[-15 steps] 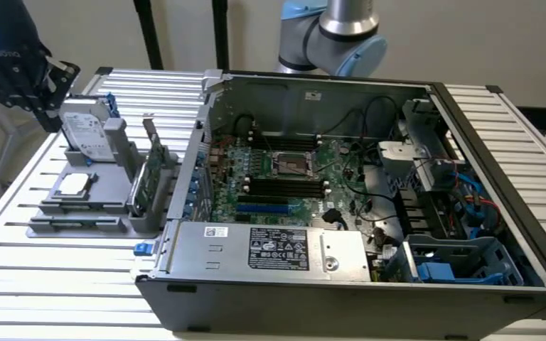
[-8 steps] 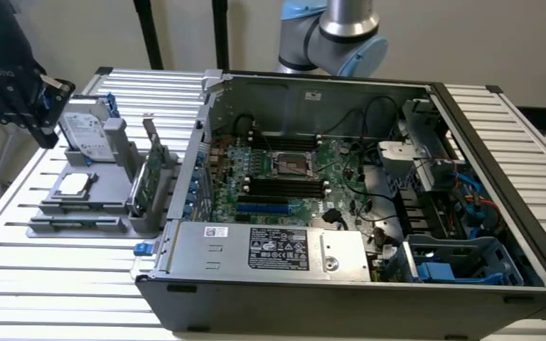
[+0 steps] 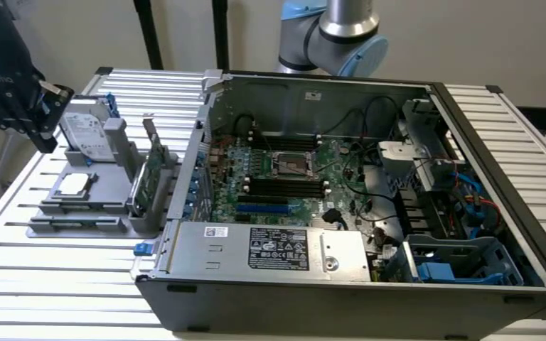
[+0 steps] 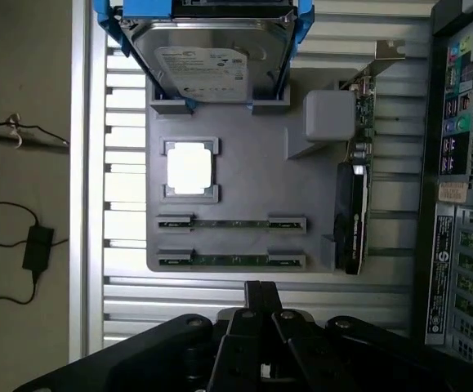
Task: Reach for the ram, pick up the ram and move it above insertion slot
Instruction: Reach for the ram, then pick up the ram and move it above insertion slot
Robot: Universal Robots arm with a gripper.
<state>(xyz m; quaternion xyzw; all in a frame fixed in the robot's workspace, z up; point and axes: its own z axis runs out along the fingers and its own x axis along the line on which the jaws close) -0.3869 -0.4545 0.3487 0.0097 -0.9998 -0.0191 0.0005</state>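
The gripper (image 4: 261, 290), fingers pressed shut and empty, hovers just off the edge of the grey fixture tray (image 4: 244, 175) where the ram (image 4: 232, 260) sits edge-up in its cradle — the nearer of two such sticks — thin side exposed, likely so fingers can pinch it.

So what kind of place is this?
Likely a robotics lab bench for computer assembly: an open computer case on a slatted metal table, a grey tray holding a hard drive, and a robot arm behind.
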